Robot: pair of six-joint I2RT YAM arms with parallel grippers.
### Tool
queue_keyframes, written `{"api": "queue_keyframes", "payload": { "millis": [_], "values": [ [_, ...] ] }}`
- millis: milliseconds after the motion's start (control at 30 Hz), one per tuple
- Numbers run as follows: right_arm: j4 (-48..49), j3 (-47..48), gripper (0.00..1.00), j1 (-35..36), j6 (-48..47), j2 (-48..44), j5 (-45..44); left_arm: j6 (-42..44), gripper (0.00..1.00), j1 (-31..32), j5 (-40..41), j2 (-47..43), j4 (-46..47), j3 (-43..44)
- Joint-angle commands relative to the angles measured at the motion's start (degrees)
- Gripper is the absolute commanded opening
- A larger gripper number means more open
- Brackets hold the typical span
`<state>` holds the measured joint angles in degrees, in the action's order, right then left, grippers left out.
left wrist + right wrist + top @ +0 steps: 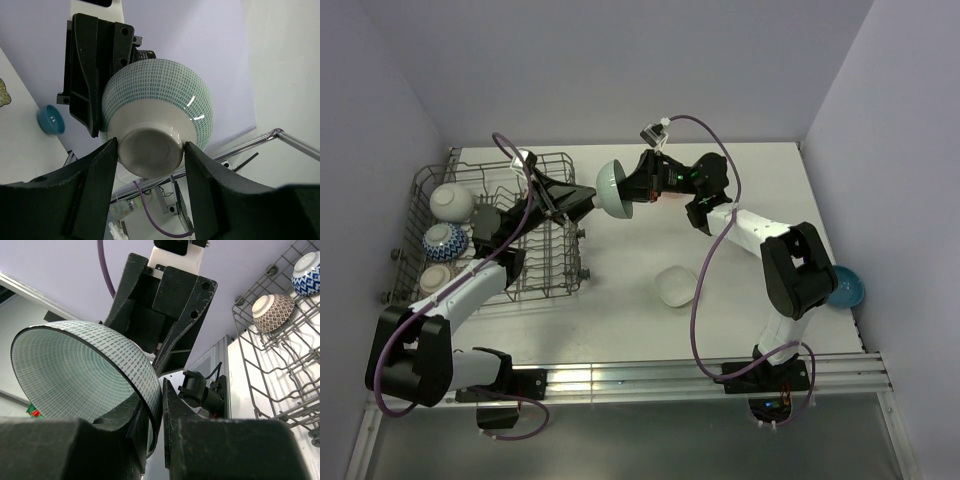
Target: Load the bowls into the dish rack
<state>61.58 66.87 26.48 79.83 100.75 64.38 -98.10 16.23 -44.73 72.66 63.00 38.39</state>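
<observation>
Left claw [151, 150] grips the green bowl [160, 95] by its foot, right claw [161, 390] pinches its rim: handover, right should release next

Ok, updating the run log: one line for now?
phase: handover | right gripper: pinching green bowl rim | left gripper: gripping its foot | dish rack: partly loaded

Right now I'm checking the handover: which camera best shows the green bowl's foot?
Left wrist view: the green bowl fills it bottom-on, its foot between the fingers of the left pincer. The top view shows it small, side-on, foot hidden. The right wrist view shows its inside, outer wall and rim, pinched by the right pincer.
</observation>
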Motion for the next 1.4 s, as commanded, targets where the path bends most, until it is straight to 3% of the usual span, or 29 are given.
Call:
{"api": "queue_keyframes", "payload": {
  "millis": [0,100,133,233,367,500,667,700,1000,1100,1133,1167,1367],
  "values": [
    [2.93,3.09,0.0,0.59,-0.38,0.5,-0.31,0.63,0.57,1.08,-0.45,-0.42,4.06,1.25],
    [1.44,3.44,0.0,0.59,-0.82,0.94,0.04,0.55,0.43,1.17,-0.53,0.02,4.58,1.51],
    [0.57,3.62,0.0,0.59,-1.17,0.94,0.13,0.63,0.29,1.17,-0.62,0.02,4.41,1.51],
    [-4.01,4.67,0.06,0.59,-3.19,1.12,0.66,1.42,0.0,1.09,-0.62,-0.15,3.45,1.86],
    [-7.69,5.11,0.19,0.59,-4.59,1.03,0.92,0.99,0.0,-0.49,-0.18,-0.33,2.22,2.21],
    [-13.84,6.08,0.43,0.59,-7.67,0.85,0.75,0.9,0.0,-2.78,0.08,-0.51,0.55,2.12],
    [-20.43,7.13,0.59,0.59,-11.62,0.24,0.48,0.2,0.0,-6.82,0.26,-0.68,-0.16,1.86],
    [-21.84,7.31,0.67,0.59,-12.5,0.24,0.48,0.19,0.0,-8.22,0.17,-0.59,-0.42,1.78],
    [-35.47,9.68,0.78,0.42,-22.77,0.33,0.57,4.31,0.0,-18.84,-3.95,0.2,-5.86,1.07],
    [-39.34,9.86,0.78,-0.02,-25.24,0.06,0.66,14.58,0.0,-23.76,-7.12,-0.24,-19.54,4.05],
    [-40.04,9.77,0.79,-0.2,-26.47,-0.37,0.66,23.31,0.0,-24.83,-7.73,-0.24,-25.15,5.45],
    [-41.44,9.77,0.79,-0.37,-27.18,-0.47,0.66,27.83,0.0,-25.8,-7.91,0.02,-36.78,8.6],
    [-49.18,10.47,0.79,-1.25,-33.86,-1.69,0.83,53.16,0.0,-31.34,-3.89,1.42,-60.78,17.04]
  ]
}}
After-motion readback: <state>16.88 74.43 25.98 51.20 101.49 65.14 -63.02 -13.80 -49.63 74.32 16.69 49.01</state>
